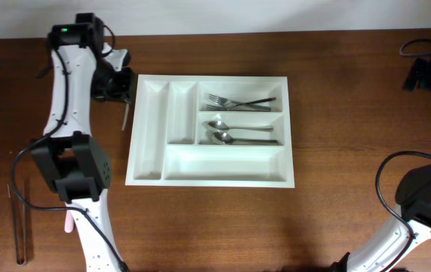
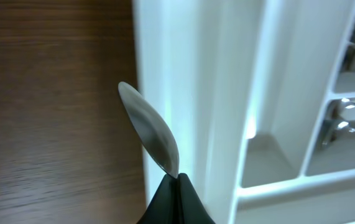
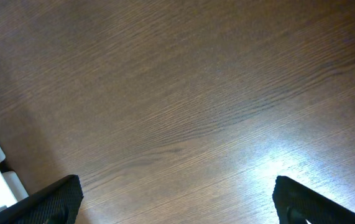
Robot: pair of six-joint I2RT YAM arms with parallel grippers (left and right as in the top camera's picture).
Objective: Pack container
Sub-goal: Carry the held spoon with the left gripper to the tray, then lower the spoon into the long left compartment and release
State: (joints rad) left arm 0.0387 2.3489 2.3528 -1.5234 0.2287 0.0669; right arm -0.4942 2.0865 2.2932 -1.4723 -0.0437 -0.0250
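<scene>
- the container (image 1: pixel 211 78), a white tray with five compartments, sits in the middle of the worktop (image 1: pixel 336 113); forks (image 1: pixel 234 100) lie in its top long compartment and spoons (image 1: pixel 234 133) in the middle one; the bottom long one and both narrow slots look bare
- the left claw (image 2: pixel 177 180) is pinched shut on a flat silver utensil (image 2: pixel 149 127); only a rounded end shows past the tips, so i cannot tell whether it is a knife blade or a handle
- the relation that matters: from above, the left claw (image 1: pixel 121 89) hovers just outside the tray's far left corner, and the tray lies toward the middle of the worktop from it; the nearest narrow slot (image 1: pixel 149 128) is just beside the utensil, across the outer wall
- that slot's long axis runs from the far edge to the near edge; the utensil hangs roughly along the same line, so i judge a short sideways shift over the wall, with little turning, is what the drop calls for
- the right claw (image 3: pixel 177 208) stands wide and holds nothing, over bare wood well apart from the tray; the left arm is plainly the nearer one
- a long thin metal piece (image 1: pixel 20 219) lies on the worktop at the near left, apart from both claws
</scene>
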